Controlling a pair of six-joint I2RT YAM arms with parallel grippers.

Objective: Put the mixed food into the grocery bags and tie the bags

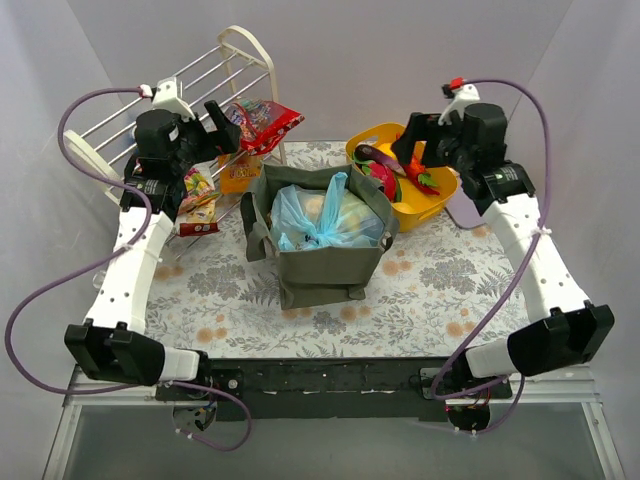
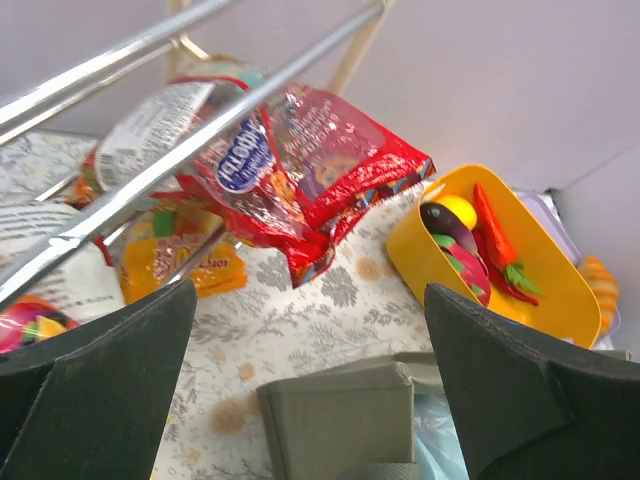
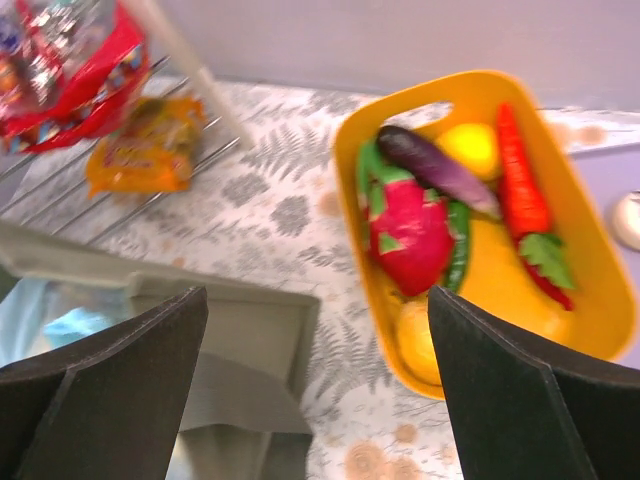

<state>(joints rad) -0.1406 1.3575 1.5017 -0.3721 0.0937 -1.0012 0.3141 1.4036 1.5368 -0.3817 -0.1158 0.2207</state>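
Note:
The olive-green tote [image 1: 320, 272] stands mid-table with the light-blue plastic bag [image 1: 312, 220] bunched inside it. Toy vegetables lie in the yellow tub [image 1: 440, 203], among them a purple eggplant [image 3: 430, 165], a pink dragon fruit [image 3: 415, 232] and a red pepper [image 3: 520, 200]. A red snack packet [image 1: 264, 124] hangs from the wire rack, with an orange packet [image 1: 240, 176] below it. My left gripper [image 1: 222, 128] hovers open above the tote's far-left corner [image 2: 340, 420]. Also open, my right gripper [image 1: 410, 148] hangs between the tote [image 3: 230, 330] and the tub; both hold nothing.
The white wire rack [image 1: 190, 85] leans at the back left, its bars [image 2: 150, 175] close above my left gripper's view. Another colourful packet [image 1: 198, 205] lies under the left arm. The table has a floral cloth [image 1: 430, 290].

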